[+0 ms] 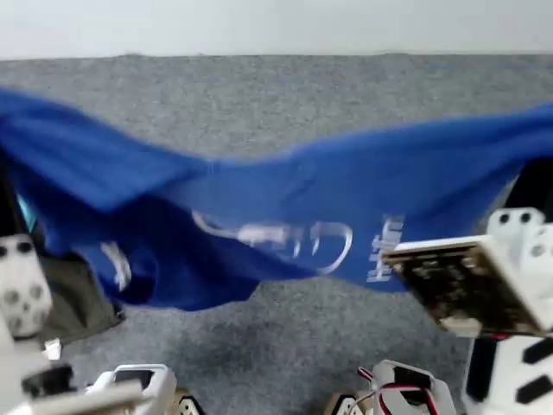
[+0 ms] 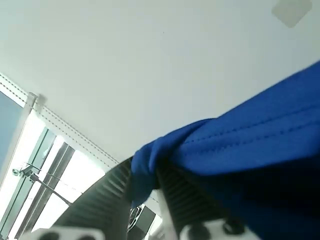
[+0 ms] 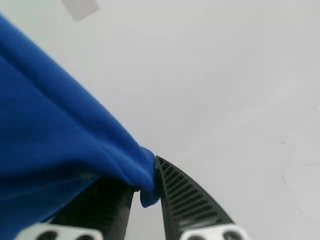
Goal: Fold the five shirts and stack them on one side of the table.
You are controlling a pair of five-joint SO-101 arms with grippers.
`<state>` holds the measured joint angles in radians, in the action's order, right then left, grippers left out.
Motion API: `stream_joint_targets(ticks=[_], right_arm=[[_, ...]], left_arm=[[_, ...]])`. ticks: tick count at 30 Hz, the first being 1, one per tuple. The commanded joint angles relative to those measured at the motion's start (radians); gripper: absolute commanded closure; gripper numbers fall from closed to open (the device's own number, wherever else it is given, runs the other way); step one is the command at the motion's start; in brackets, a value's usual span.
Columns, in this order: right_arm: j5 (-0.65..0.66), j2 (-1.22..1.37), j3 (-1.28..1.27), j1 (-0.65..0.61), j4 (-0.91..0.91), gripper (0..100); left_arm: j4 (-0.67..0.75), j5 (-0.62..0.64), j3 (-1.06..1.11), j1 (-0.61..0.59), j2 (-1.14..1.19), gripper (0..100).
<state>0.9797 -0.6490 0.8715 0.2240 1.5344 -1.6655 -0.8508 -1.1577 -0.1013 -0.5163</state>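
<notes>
Grey table point(image 1: 285, 95) lay under a blue shirt point(image 1: 285, 225), which hung stretched above it from nine to three o'clock. At eight o'clock sat an olive cloth point(image 1: 82, 298), possibly another shirt. The left gripper point(image 2: 144, 172) and right gripper point(image 3: 145, 182) each pinched the blue shirt's edge.

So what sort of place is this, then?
Probably an indoor lab or office: a grey-covered table, a white ceiling with tall windows, and the left tool and right tool holding a blue shirt.

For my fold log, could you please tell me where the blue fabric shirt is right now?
The blue fabric shirt hangs stretched across the high view, held up over the grey table, its ends pinched in the left gripper and the right gripper.
</notes>
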Motion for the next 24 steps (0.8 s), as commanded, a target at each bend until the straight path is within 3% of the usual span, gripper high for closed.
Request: stream_joint_targets(ticks=[1, 7, 11, 18, 24], right_arm=[[0.031, 0.002, 0.017, 0.012, 0.079, 98.9], [0.028, 0.122, -0.080, 0.008, 0.137, 98.9], [0.028, 0.229, -0.226, -0.038, 0.111, 98.9], [0.028, 0.410, -0.529, -0.062, -0.182, 98.9], [0.032, 0.567, -0.732, -0.068, -0.565, 98.9]], left_arm=[[-0.075, -0.006, -0.019, 0.002, 0.015, 98], [-0.081, -0.006, 0.277, -0.002, 0.066, 98], [0.005, -0.006, 0.545, 0.005, 0.132, 98], [0.405, -0.006, 0.928, 0.005, 0.313, 98], [0.750, -0.006, 0.997, 0.005, 0.563, 98]])
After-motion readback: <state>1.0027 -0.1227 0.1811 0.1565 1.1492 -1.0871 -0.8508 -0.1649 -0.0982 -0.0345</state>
